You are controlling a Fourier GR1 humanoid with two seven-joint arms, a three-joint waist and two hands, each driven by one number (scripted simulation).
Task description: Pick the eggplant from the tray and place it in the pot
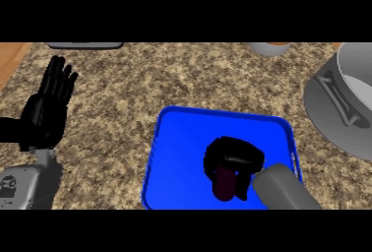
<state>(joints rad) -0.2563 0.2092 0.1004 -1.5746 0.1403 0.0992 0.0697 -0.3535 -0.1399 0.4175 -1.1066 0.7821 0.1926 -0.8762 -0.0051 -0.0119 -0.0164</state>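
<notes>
Two hands are shown over a speckled stone counter point(145, 83). Nearest the counter's front edge, the grey right forearm point(285, 193) is seen crossing the front right corner of the blue tray point(181, 152). The right hand point(234, 158) is turned downward in the tray's right half, and its fingers are curled round the eggplant point(224, 185). Only the dark purple lower end of the eggplant is exposed, protruding from beneath the fingers toward the tray's front edge. The upper end is hidden by the hand. Whether the eggplant is resting on the tray's floor or raised just off it cannot be told.

By the counter's left edge, well apart from the tray, the left hand point(45, 110) is held open with straight fingers pointing toward the far edge, and nothing is held in it.

At the counter's right edge, beyond the tray's far right corner, the grey pot point(323, 120) is cut off by the picture's side. A grey handle point(341, 101) is seen on its near wall, and only part of its interior is shown.

Along the far edge, a flat grey object point(85, 45) at the left and a pale round vessel point(269, 47) with an orange top at the right are both cut off and cannot be identified. A wooden strip point(11, 56) is visible at the far left corner.
</notes>
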